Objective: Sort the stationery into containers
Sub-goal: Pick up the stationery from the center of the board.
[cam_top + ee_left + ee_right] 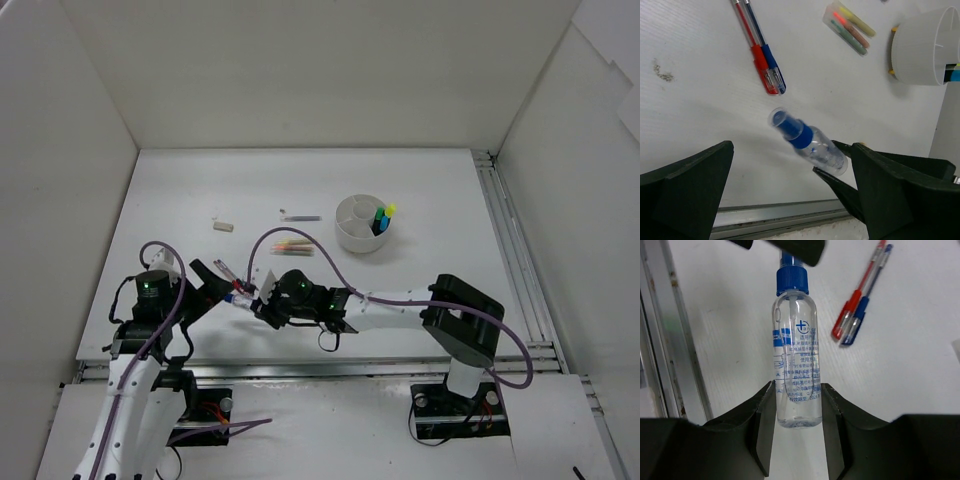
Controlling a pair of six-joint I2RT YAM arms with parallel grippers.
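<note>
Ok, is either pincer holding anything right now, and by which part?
The right pincer grips the clear blue-capped bottle by the lower body, near its base. The left pincer is open, holding nothing.

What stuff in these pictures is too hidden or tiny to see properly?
Top view: the clear bottle is too tiny for details.
Top view: the eraser is only a speck.
Left wrist view: the white organizer is cut off by the right edge; its wall hides most of the inside.
Right wrist view: a dark shape at the top edge covers the bottle's tip; its label print is blurry.
</note>
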